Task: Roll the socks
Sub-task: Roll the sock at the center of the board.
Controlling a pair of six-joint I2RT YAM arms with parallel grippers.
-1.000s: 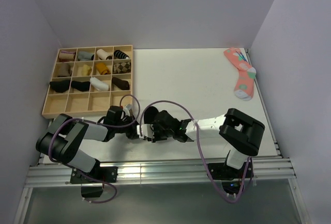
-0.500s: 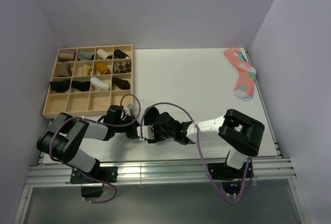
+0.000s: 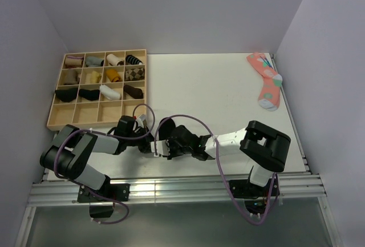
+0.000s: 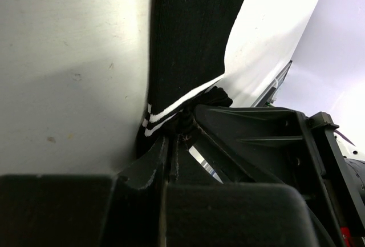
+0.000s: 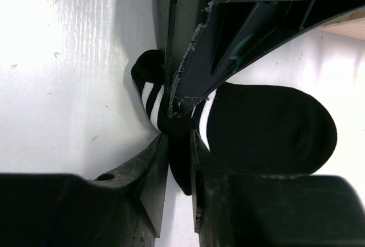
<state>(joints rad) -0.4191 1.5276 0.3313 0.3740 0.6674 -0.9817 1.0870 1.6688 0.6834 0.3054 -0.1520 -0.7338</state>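
Just in front of the wooden tray [image 3: 85,125], off its near-right corner, both grippers meet at the striped cuff of the socks [image 5: 268,130]. The left gripper [image 4: 173,141] is clamped on the cuff, seemingly to anchor it. The right gripper [image 5: 178,150] pinches the same bunched fabric, likely to start the first turn. The toe end lies flat, unrolled, reaching toward the tray. In the tray sit rolled socks [image 3: 111,76]. Well right of it, a pink sock [image 3: 267,81] lies at the table [image 3: 217,87] edge.
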